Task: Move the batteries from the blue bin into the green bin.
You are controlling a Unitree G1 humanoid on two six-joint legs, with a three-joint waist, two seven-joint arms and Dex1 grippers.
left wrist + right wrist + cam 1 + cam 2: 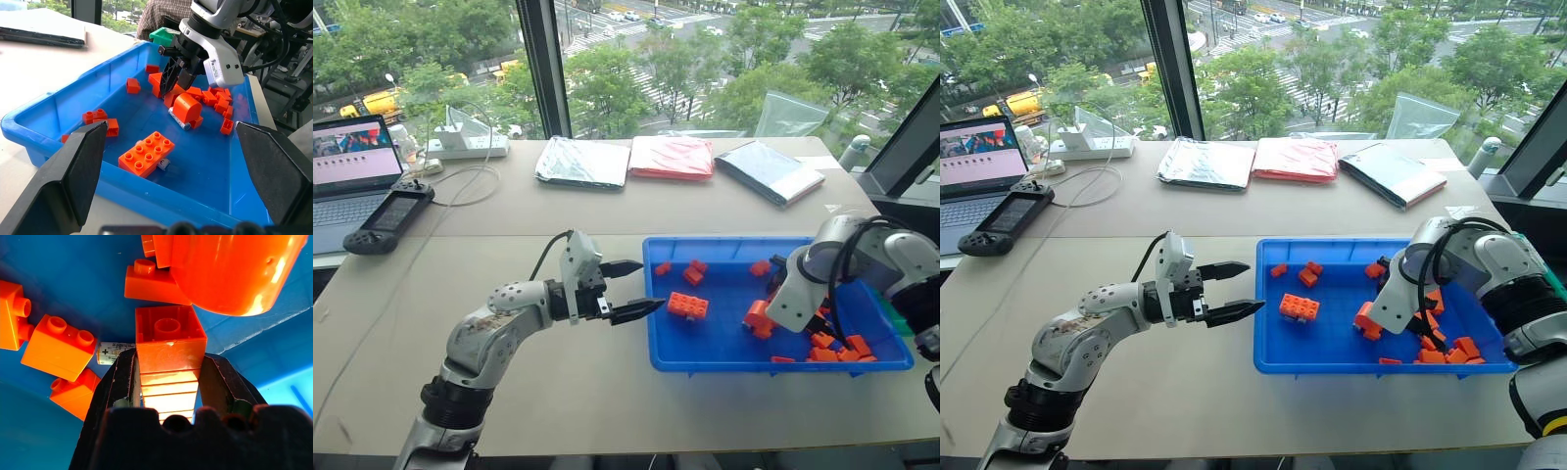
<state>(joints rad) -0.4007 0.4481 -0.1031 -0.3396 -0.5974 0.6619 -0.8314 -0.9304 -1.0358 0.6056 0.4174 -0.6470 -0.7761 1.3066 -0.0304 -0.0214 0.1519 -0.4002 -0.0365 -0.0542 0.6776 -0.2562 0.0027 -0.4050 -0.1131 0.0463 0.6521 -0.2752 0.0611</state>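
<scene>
The blue bin (705,357) sits on the table to my right and holds many orange bricks. One battery (178,119) lies under a rounded orange piece, and another (164,164) rests against a flat eight-stud brick (687,305). My right gripper (176,78) reaches down into the bin, and in the right wrist view it (168,362) is shut on a square orange brick (170,340). A battery (110,353) lies just beside its finger. My left gripper (631,289) hovers open just outside the bin's left wall, pointing at it. The green bin (164,34) stands beyond the blue bin's far end.
At the table's far left are a laptop (347,166), a handheld controller (386,220) and a power strip (465,147). Three flat pouches (671,157) lie along the back by the window. A person in a checked shirt (161,12) is behind the bins.
</scene>
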